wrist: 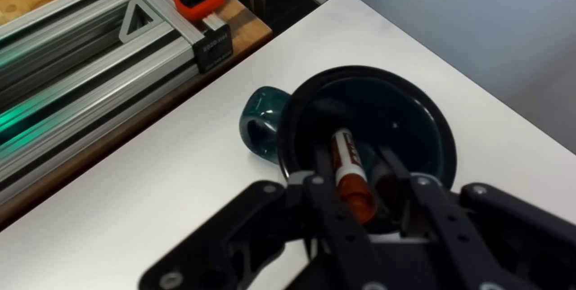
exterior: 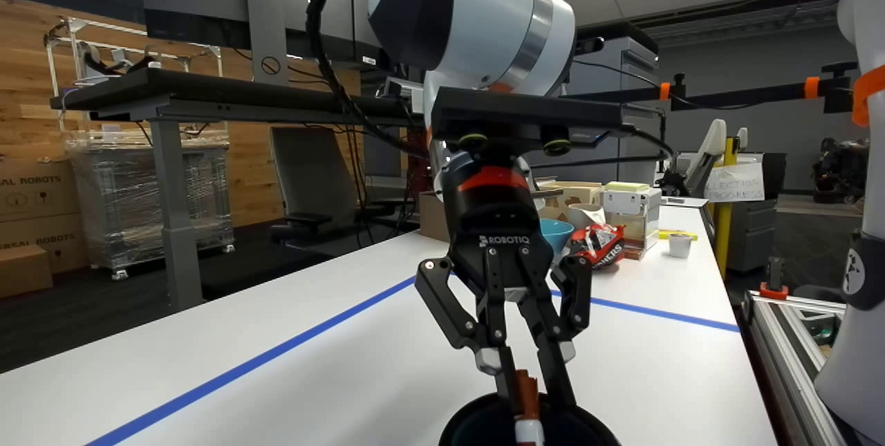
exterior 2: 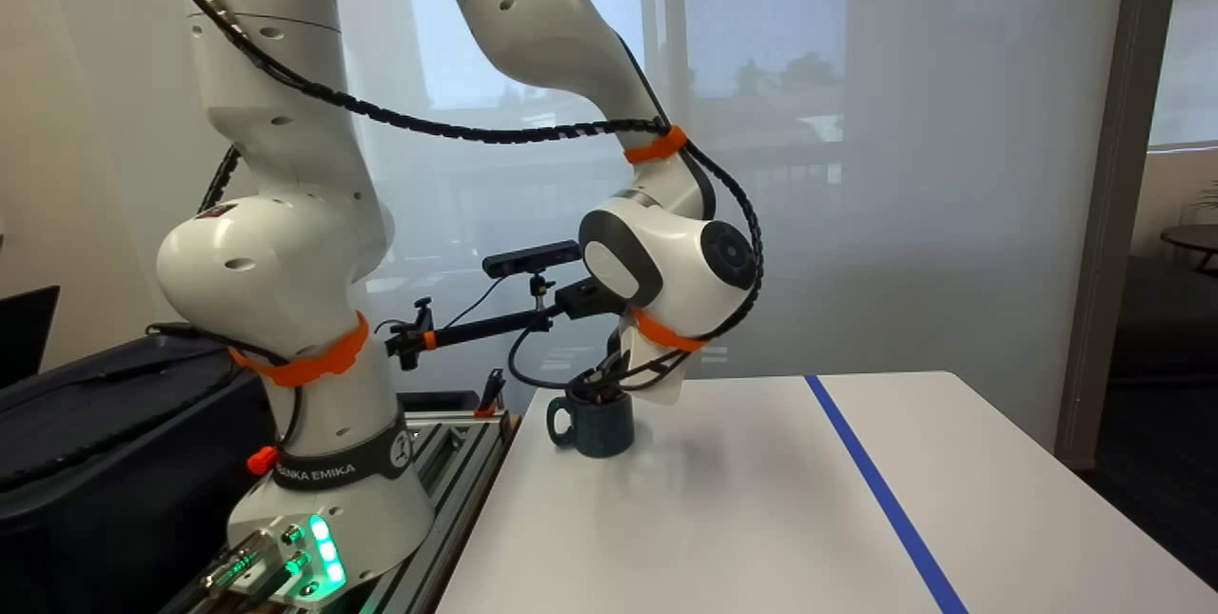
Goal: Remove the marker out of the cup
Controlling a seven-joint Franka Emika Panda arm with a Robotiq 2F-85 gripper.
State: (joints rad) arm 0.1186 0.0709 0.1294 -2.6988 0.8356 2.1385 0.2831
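Robotiq gripper (exterior: 539,404), jaws parted partway and apparently gripping nothing, hangs at the mouth of the dark teal mug (exterior 2: 601,425), fingers (exterior: 557,377) either side of the orange-capped marker (wrist: 348,159) leaning inside. The mug stands near a corner of the white tabletop (wrist: 157,182), handle toward the edge beside the aluminium frame (wrist: 135,84). With the marker nearer one finger, closing could tilt it away; a fingertip catching the rim could tip the mug.

The marker (wrist: 351,174) leans in the teal cup (wrist: 400,106) between the gripper's (wrist: 354,153) parted fingers (wrist: 396,165), perhaps touching one.
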